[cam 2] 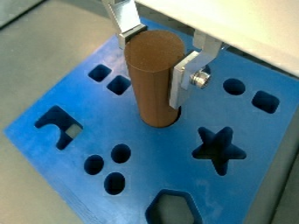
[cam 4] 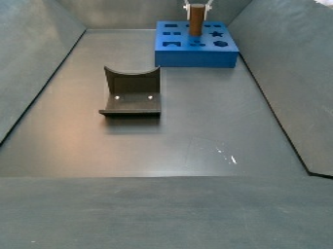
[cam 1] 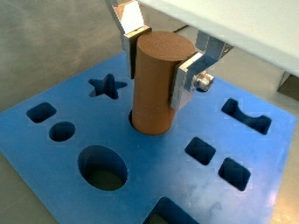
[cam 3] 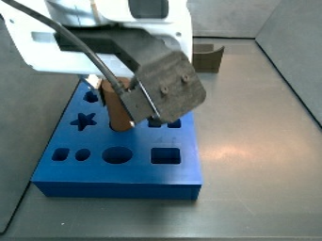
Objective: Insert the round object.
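The round object, a tan-brown wooden cylinder peg (cam 1: 152, 109), stands upright between the flat silver fingers of my gripper (cam 1: 156, 79), which is shut on its upper part. Its lower end sits in a round hole near the middle of the blue board (cam 1: 176, 184). Both wrist views show this; in a wrist view the peg (cam 2: 149, 101) is clamped by the gripper (cam 2: 152, 74) over the board (cam 2: 82, 96). In a side view the peg (cam 3: 117, 111) is partly hidden behind the gripper (cam 3: 126, 108). In a side view the peg (cam 4: 194, 21) stands on the far board (cam 4: 196, 56).
The board has several other cut-outs: a star (cam 1: 107, 85), a large empty oval hole (cam 1: 103, 168), squares, a hexagon (cam 2: 176, 208). A dark grey U-shaped block (cam 4: 130, 94) stands on the grey floor away from the board, also in a side view (cam 3: 208, 56). Grey walls surround the floor.
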Tool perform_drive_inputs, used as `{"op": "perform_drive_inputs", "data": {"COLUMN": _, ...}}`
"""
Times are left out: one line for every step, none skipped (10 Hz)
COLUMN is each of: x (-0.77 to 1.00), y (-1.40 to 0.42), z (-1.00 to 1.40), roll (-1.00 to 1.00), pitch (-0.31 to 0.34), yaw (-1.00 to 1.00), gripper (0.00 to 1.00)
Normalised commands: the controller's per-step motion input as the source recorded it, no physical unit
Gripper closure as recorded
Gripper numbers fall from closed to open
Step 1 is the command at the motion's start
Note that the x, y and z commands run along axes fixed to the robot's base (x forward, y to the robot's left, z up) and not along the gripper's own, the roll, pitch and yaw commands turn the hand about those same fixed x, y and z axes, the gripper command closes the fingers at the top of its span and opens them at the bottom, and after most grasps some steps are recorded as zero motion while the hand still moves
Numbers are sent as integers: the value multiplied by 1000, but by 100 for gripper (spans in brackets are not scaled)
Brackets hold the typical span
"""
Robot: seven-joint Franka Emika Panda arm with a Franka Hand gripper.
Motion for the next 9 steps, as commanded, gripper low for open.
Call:
{"op": "perform_drive_inputs", "data": {"x": 66, "y": 0, "z": -323, "roll": 49, "pitch": 0, "yaw": -6, "gripper": 100}}
{"op": "perform_drive_inputs", "data": {"x": 49, "y": 0, "z": -323, "roll": 40, "pitch": 0, "yaw": -9, "gripper": 100}}
{"op": "perform_drive_inputs", "data": {"x": 46, "y": 0, "z": -311, "roll": 36, "pitch": 0, "yaw": -9, "gripper": 100}}
{"op": "perform_drive_inputs", "data": {"x": 14, "y": 0, "z": -311, "roll": 33, "pitch": 0, "yaw": -14, "gripper": 100}}
{"op": "perform_drive_inputs", "data": {"x": 0, "y": 0, "z": -331, "roll": 30, "pitch": 0, "yaw": -6, "gripper": 100}}
{"op": "perform_drive_inputs", "data": {"x": 0, "y": 0, "z": -297, "roll": 0, "pitch": -7, "yaw": -14, "gripper": 100}}
{"op": "perform_drive_inputs", "data": {"x": 0, "y": 0, "z": -3, "roll": -79, "pitch": -46, "yaw": 0, "gripper": 100}}
{"op": "perform_drive_inputs", "data": {"x": 0, "y": 0, "z": 0, "roll": -21, "pitch": -9, "yaw": 0, "gripper": 100}}
{"op": "perform_drive_inputs", "data": {"x": 0, "y": 0, "z": 0, "roll": 0, "pitch": 0, "yaw": 0, "gripper": 100}}
